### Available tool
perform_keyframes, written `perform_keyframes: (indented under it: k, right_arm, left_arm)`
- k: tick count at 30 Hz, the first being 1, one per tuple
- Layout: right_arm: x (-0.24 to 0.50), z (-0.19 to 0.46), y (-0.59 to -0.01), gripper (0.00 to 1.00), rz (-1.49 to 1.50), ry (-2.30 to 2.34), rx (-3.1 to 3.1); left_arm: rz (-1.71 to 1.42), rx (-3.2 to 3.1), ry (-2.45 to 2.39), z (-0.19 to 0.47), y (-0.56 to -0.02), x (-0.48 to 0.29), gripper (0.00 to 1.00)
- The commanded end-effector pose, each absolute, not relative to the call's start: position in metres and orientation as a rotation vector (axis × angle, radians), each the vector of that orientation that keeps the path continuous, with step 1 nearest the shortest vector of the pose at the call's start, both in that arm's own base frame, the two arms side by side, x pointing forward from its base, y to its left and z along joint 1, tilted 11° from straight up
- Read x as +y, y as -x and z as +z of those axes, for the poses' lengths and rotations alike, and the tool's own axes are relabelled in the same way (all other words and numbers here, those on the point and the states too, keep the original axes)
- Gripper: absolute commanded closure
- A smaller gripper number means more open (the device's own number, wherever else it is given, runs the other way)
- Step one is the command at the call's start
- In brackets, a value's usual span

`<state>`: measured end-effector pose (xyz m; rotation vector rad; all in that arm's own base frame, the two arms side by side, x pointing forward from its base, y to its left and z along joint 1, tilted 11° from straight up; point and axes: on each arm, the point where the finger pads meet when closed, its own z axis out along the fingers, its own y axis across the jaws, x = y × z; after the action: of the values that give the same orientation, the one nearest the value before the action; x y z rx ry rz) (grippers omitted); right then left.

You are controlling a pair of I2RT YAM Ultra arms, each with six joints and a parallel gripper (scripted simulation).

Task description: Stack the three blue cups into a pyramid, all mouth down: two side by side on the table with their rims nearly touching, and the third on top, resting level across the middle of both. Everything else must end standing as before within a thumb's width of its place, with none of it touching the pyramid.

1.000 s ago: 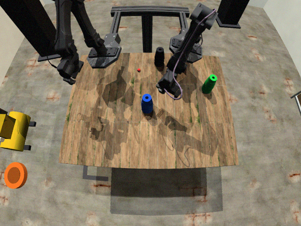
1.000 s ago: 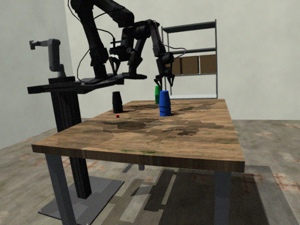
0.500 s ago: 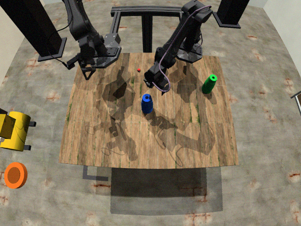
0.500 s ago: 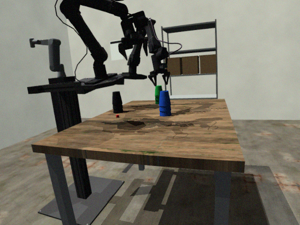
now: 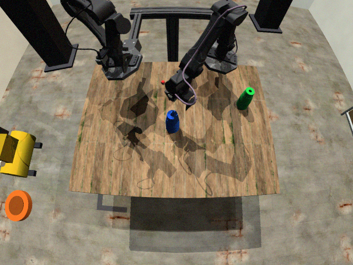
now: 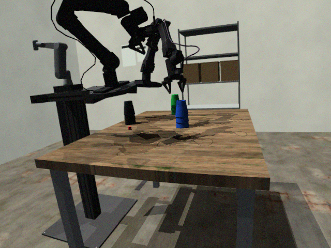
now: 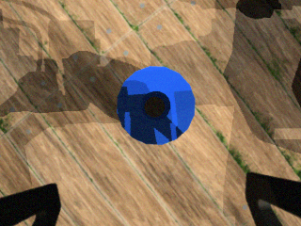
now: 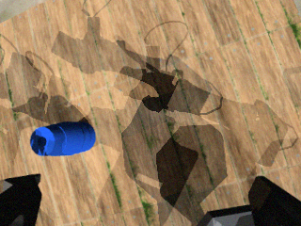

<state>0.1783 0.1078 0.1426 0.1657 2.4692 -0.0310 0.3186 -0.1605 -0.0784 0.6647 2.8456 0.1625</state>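
Observation:
The blue cups (image 5: 172, 121) stand nested in one stack, mouth down, near the middle of the table; the stack also shows in the exterior view (image 6: 182, 114). My left gripper (image 5: 181, 101) (image 6: 175, 86) hangs open and empty above the stack and a little behind it. In the left wrist view the stack (image 7: 155, 104) shows from straight above, ahead of the open fingers. My right gripper (image 6: 138, 48) is open and empty, high above the table's back. In the right wrist view the stack (image 8: 62, 138) lies far below at the left, ahead of the spread fingers.
A green cup (image 5: 245, 98) stands mouth down at the back right of the table. A black cup (image 6: 129, 112) stands near the arm bases, with a small red cube (image 5: 162, 81) near it. A yellow object (image 5: 17, 154) and an orange disc (image 5: 17, 205) lie on the floor.

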Motion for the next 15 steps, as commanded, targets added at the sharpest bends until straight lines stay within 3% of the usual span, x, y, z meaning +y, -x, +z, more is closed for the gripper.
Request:
perform_keyframes:
  k: [1,15]
  right_arm:
    - [0.117,0.164,-0.160,0.00,-0.008,0.090,2.440]
    - [0.144,0.191,-0.095,0.00,0.232,0.840,2.233]
  left_arm:
    - [0.145,2.826,-0.680,-0.071,-0.323,-0.171,0.00]
    - [0.145,2.825,-0.680,-0.071,-0.323,-0.171,0.00]
